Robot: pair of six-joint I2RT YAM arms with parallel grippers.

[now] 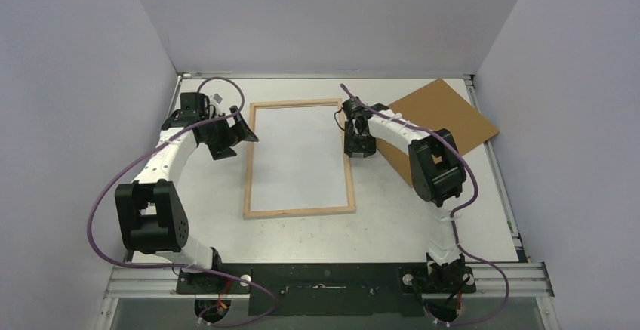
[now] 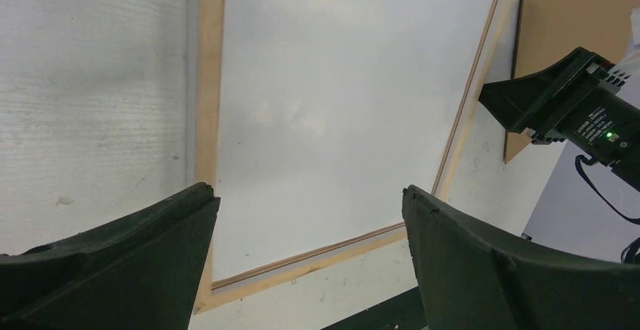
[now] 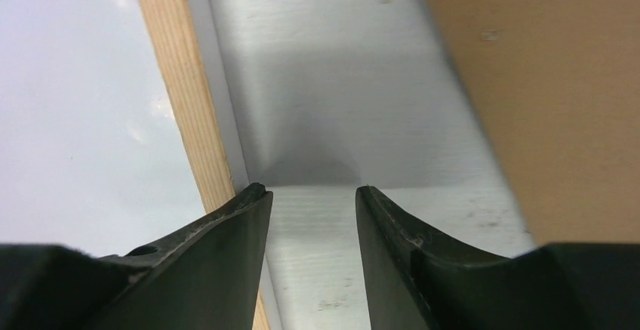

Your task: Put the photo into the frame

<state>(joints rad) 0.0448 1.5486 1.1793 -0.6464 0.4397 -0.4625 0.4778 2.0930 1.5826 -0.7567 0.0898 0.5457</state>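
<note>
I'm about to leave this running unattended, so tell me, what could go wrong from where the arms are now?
1. The right pincer sits low, right beside the frame's wooden rail; a sideways move might shove the frame.
2. The brown board lies flat on the table, so gripping its edge may slip.
3. A jolt could shift the white sheet lying in the frame.
</note>
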